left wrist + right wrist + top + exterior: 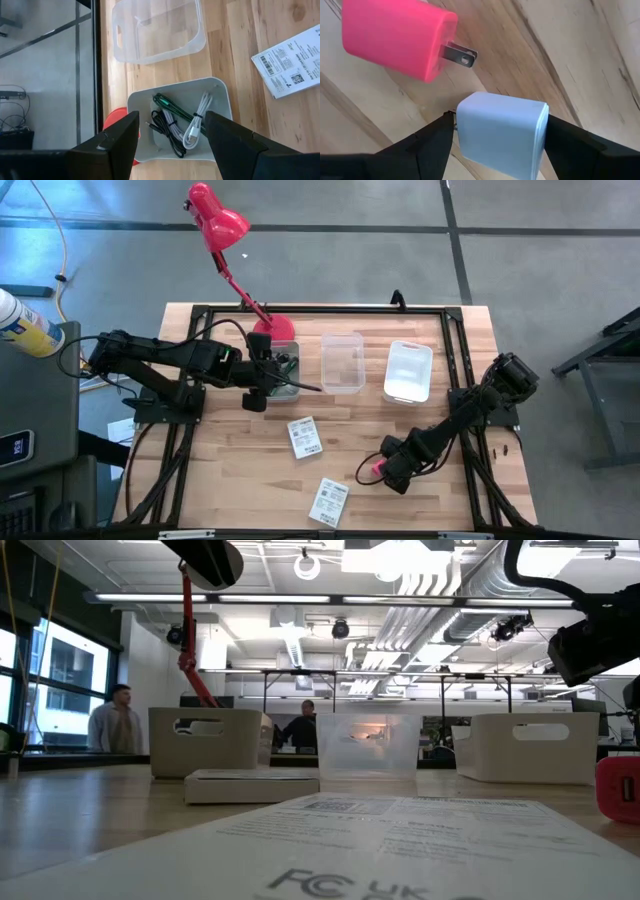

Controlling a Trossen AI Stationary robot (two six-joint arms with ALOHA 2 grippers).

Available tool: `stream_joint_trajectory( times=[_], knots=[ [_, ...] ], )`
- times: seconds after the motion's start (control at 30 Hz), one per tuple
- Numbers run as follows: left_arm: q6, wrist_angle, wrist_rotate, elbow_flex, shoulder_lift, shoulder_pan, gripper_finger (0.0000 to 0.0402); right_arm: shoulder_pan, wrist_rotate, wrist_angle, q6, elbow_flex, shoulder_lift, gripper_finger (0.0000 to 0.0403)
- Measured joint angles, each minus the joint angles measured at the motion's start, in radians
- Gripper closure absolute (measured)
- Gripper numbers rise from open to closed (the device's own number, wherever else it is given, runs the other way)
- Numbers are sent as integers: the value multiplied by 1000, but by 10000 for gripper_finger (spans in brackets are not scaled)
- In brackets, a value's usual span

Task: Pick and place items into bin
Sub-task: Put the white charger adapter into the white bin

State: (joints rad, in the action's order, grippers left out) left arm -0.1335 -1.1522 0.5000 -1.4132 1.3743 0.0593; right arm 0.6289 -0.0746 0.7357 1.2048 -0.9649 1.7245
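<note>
White charger cube (pixel 500 131): gripped in right claw (pixel 495 137), near-right on surface (pixel 250 480), beside pink charger (pixel 395 37). Lift vertically before moving binward. Left claw (pixel 170 140): open above cable bin (pixel 220 90).

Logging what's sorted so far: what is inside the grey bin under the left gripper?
The grey bin holds a green cable, a black cable and a white cable. Anything beneath them is covered.
</note>
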Motion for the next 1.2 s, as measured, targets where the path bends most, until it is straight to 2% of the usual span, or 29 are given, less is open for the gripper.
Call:
stream_joint_trajectory(
  times=[0.47,0.8,1.03,1.2],
  knots=[
    [6,0,-10,0,0,0,186,0,-11,0,-1,0,0,125],
    [5,0,-10,0,0,0,186,0,-27,0,-2,0,0,172],
    [4,0,-10,0,0,0,186,0,-39,0,-9,0,0,144],
    [4,0,-10,0,0,0,186,0,-39,0,-13,0,0,146]
  ],
)
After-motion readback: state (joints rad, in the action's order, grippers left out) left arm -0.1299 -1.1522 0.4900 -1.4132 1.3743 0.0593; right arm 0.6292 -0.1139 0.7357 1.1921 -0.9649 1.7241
